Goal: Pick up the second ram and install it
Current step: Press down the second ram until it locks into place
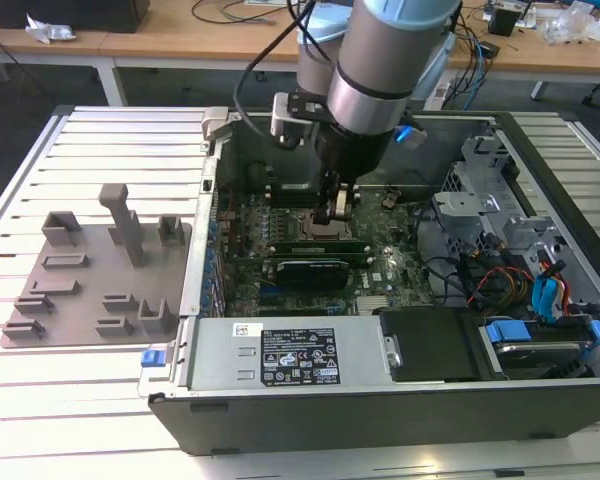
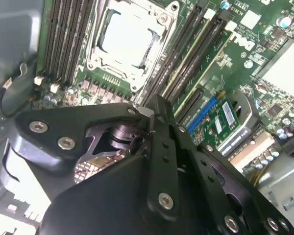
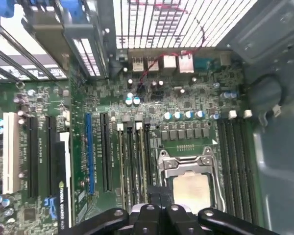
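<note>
My gripper [image 1: 336,212] hangs inside the open computer case, low over the motherboard by the processor socket [image 3: 188,183]. In both wrist views its fingers [image 3: 155,198] are pressed together, and nothing shows between them. A long green ram stick [image 1: 315,243] stands on edge in a slot just beside the socket, a little in front of the fingertips in the exterior view. The slots [image 3: 135,156] next to the socket run away from the fingers in the first wrist view. I cannot tell which seated stick is the second ram.
A grey fixture tray [image 1: 90,270] with upright posts lies outside the case on the exterior view's left. A wide black card [image 1: 305,270] sits in front of the ram. The power supply [image 1: 280,352], drive cage [image 1: 485,195] and coloured cables [image 1: 525,285] crowd the case.
</note>
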Action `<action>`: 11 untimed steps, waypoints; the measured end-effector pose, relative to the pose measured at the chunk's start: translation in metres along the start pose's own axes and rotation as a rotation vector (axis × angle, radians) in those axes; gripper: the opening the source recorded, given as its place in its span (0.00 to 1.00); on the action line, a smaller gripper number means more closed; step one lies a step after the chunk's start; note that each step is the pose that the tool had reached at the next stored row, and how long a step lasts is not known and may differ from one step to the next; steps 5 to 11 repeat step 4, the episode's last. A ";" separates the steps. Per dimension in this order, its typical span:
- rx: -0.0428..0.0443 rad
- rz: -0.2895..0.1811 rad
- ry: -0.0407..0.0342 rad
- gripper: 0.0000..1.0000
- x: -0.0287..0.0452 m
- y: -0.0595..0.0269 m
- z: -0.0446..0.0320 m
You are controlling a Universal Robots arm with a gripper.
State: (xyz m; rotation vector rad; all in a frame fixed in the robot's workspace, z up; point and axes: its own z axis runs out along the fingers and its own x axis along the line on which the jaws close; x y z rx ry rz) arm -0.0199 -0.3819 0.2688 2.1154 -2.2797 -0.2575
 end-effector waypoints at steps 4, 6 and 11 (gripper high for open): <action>0.0000 0.000 -0.0008 0.10 0.0000 0.0000 0.0000; 0.0000 0.000 -0.0008 0.10 0.0000 0.0000 0.0000; 0.0000 0.000 -0.0008 0.10 0.0000 0.0000 0.0000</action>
